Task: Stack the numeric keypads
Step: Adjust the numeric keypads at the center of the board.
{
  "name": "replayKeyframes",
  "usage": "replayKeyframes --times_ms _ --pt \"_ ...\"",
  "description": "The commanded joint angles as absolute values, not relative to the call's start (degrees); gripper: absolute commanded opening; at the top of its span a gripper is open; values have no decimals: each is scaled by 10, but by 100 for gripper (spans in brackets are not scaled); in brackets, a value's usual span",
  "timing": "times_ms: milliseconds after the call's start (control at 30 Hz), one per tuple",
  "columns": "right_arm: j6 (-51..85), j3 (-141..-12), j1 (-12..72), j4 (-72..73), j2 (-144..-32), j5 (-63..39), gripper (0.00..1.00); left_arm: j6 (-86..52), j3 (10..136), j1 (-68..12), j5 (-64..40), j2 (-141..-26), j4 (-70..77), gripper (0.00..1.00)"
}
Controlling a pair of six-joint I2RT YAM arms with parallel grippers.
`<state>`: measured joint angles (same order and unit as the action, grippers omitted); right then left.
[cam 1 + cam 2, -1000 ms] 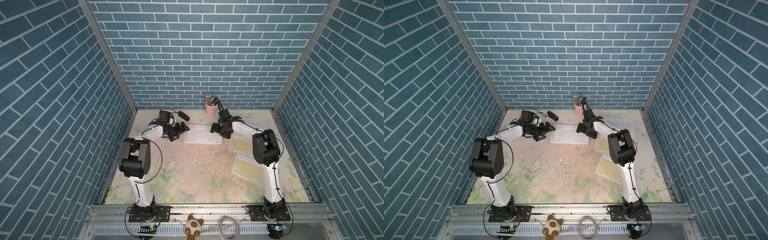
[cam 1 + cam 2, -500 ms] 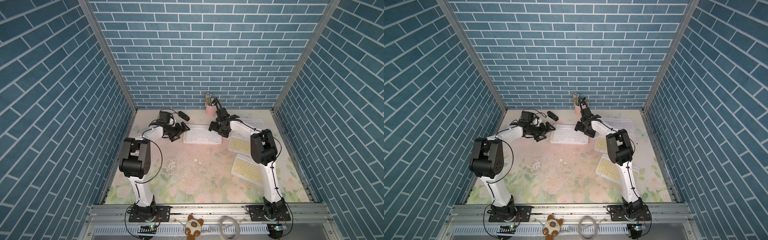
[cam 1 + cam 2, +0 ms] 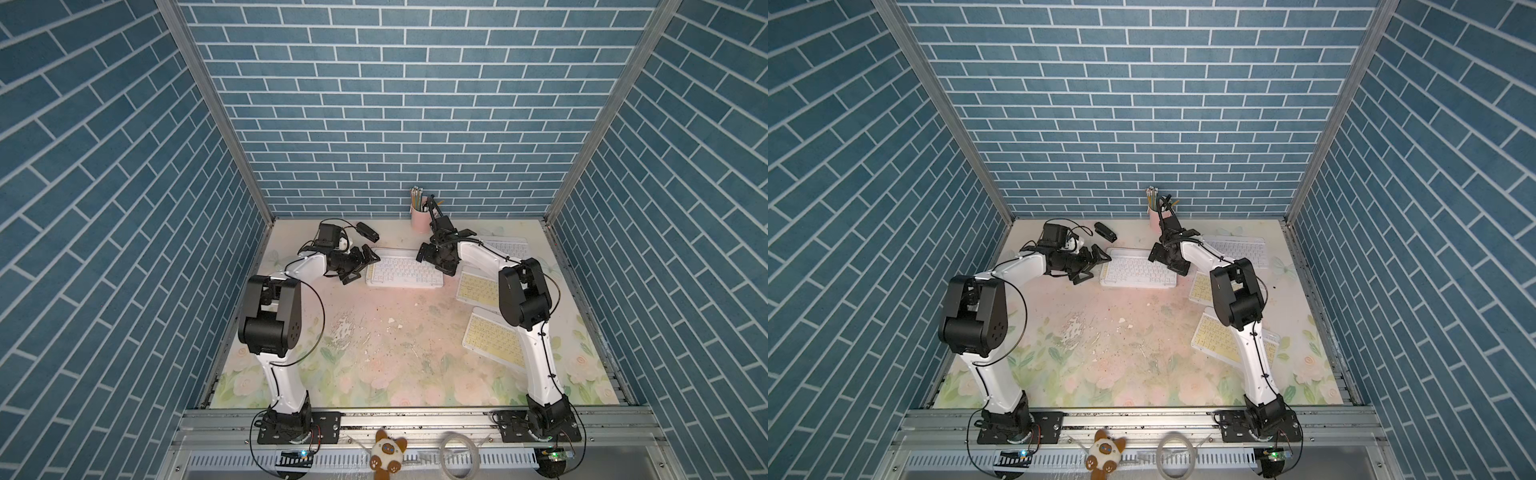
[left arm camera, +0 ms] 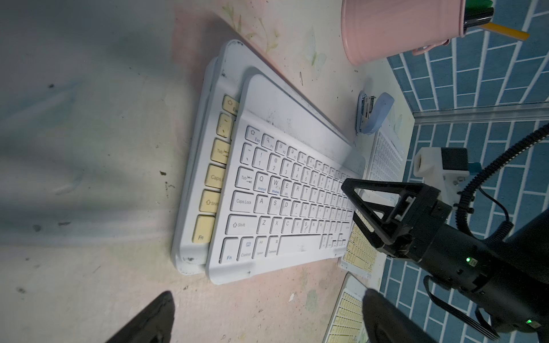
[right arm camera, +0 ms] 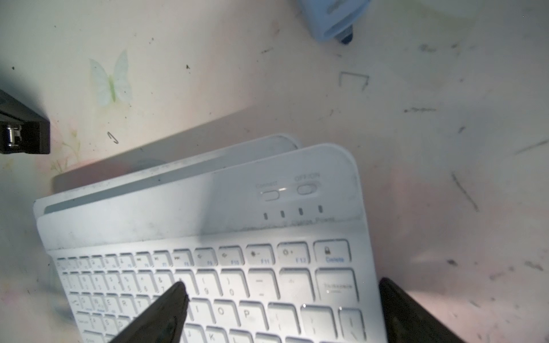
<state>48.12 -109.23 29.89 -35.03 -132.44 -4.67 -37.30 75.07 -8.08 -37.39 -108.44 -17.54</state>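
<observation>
A stack of keyboards [image 3: 403,272] [image 3: 1138,272] lies at the back middle of the table. Its top keyboard has white keys [image 4: 282,202] [image 5: 237,208] and sits shifted over one with pale yellow keys [image 4: 212,178]. My left gripper [image 3: 363,266] [image 4: 267,311] stands open just off the stack's left end, holding nothing. My right gripper [image 3: 434,262] [image 5: 282,297] is open at the stack's right end, one finger [image 5: 166,311] over the keys and the other [image 5: 401,306] beyond the end edge. Two yellow-keyed keyboards [image 3: 478,286] [image 3: 494,340] and a white one [image 3: 505,247] lie to the right.
A pink pencil cup [image 3: 419,216] stands at the back wall behind the right gripper. A black stapler [image 3: 368,232] lies behind the stack's left end. A small blue stapler [image 4: 372,114] sits near the back-right keyboard. Crumbs and loose staples dot the floral mat [image 3: 374,353].
My right gripper has crept a little to the left over the stack's right end. The left arm and the other keyboards have stayed put, but the stack's top keyboard has slid slightly left.
</observation>
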Motion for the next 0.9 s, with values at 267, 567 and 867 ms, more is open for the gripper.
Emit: replayKeyframes --times_ms 267,567,867 --pt "511 -1123 312 -365 -1339 -31 99 -373 744 -82 -378 -1093 -168 100" --pt "516 -1126 317 -364 -1346 -32 99 -374 744 -82 -378 -1094 -166 100" --pt "515 -1142 320 -370 -1355 -32 99 -374 744 -82 -379 -1096 -166 100"
